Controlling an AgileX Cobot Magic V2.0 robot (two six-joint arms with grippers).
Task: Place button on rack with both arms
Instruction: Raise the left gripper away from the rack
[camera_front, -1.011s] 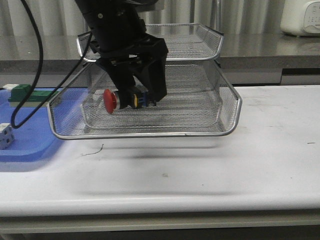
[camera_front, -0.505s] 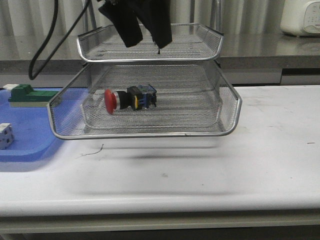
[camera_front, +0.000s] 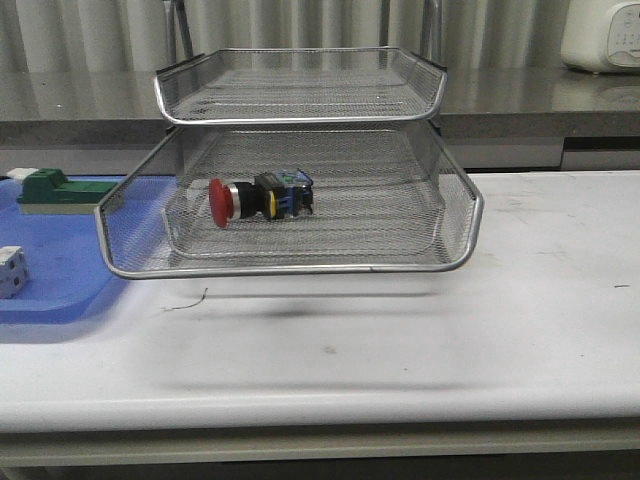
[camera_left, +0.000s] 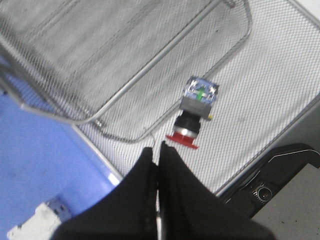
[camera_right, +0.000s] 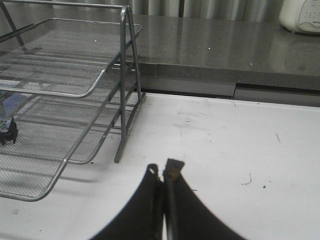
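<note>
Button (camera_front: 258, 198) lies on its side in the lower tier of the rack (camera_front: 300, 268), red head pointing left. You see both claws closed and empty: left gripper (camera_left: 158, 155) above it, right gripper (camera_right: 162, 175) over the white table (camera_right: 240, 150).

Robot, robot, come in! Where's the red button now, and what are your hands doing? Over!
Left gripper shut, empty, above rack. Right gripper shut, empty, over table beside it. Button lying on its side in lower tier. Nothing in the way.

Left gripper (camera_left: 159, 150) is hanging with fingertips pressed together; right gripper (camera_right: 163, 173) is likewise showing its fingertips touching.
</note>
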